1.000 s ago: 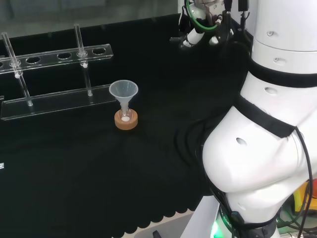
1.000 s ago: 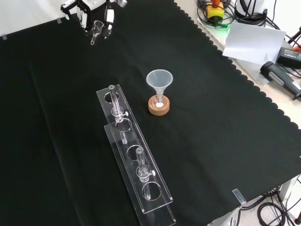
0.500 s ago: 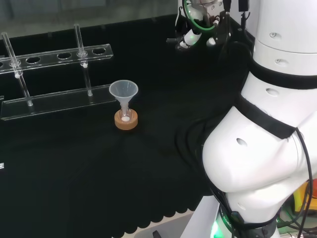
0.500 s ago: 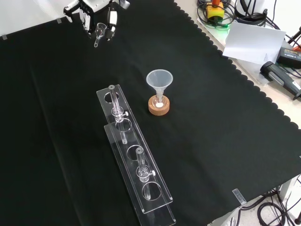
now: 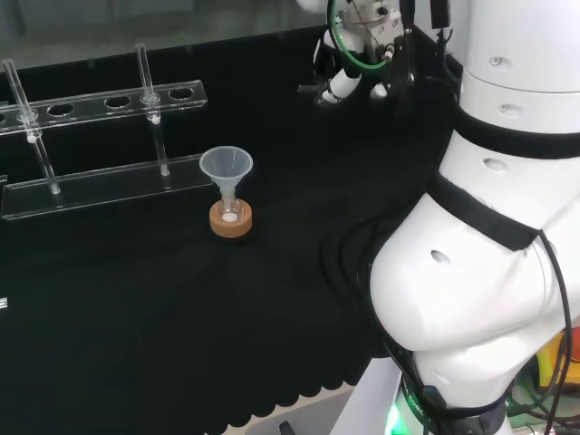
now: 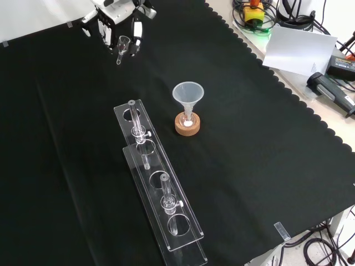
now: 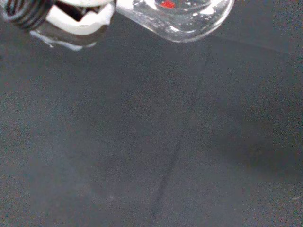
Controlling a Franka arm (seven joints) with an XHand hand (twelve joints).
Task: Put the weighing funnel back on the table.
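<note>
Hand (image 6: 115, 21) pinches the weighing funnel (image 6: 123, 44) between curled fingers above the tabletop (image 6: 249, 144), at eleven o'clock from the funnel (image 6: 188, 95) in the front view.

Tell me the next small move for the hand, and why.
Probably lower the hand straight down: it pinches the weighing funnel above bare black cloth, apart from the funnel and the tube rack, so nothing seems to block setting it down.
</note>
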